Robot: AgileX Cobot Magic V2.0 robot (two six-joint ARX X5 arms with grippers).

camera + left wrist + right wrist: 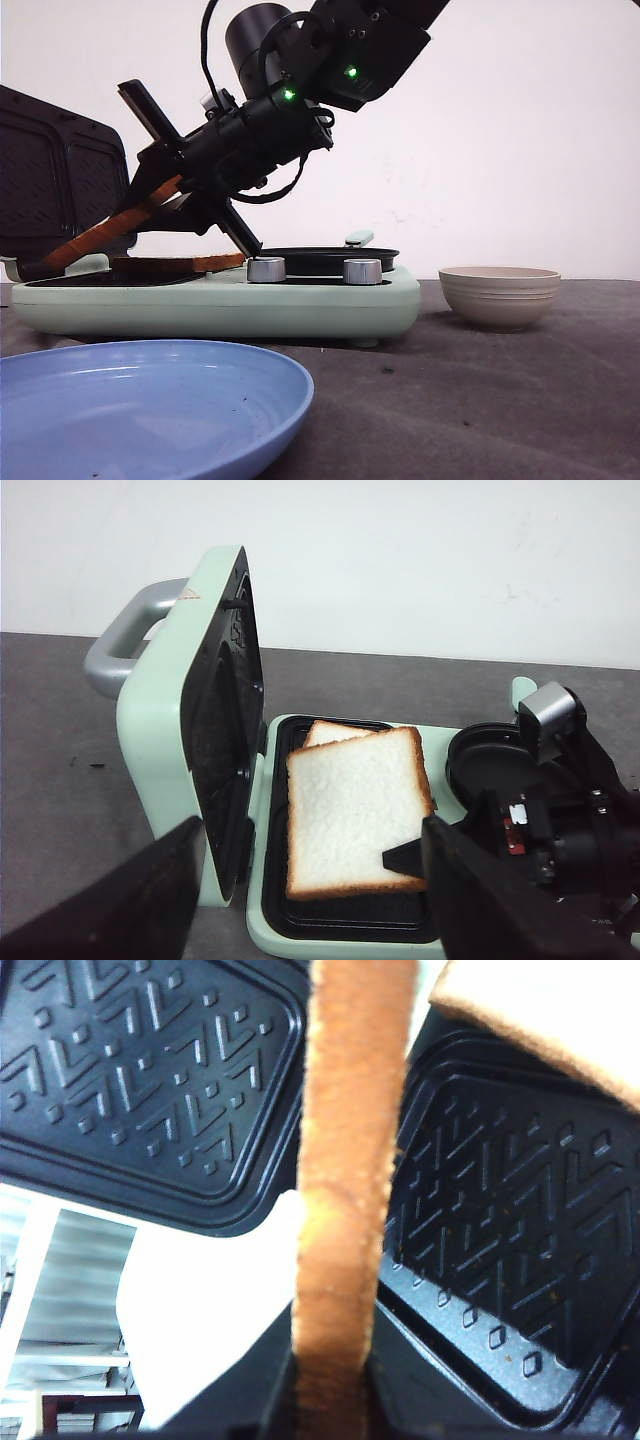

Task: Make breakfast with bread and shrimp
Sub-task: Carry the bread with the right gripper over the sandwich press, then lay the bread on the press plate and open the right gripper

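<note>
The right arm's jaws were clamped on the upper bread slice [345,1190], tilted above the lower slice [330,732]; a slack grip risked it landing askew.

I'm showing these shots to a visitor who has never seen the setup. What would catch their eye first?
Probably the right tool, shut on a tilted slice of bread whose low end rests in the open mint-green sandwich maker, over a second slice lying flat on the plate. Next, the blue plate up front and the beige bowl to the right.
</note>
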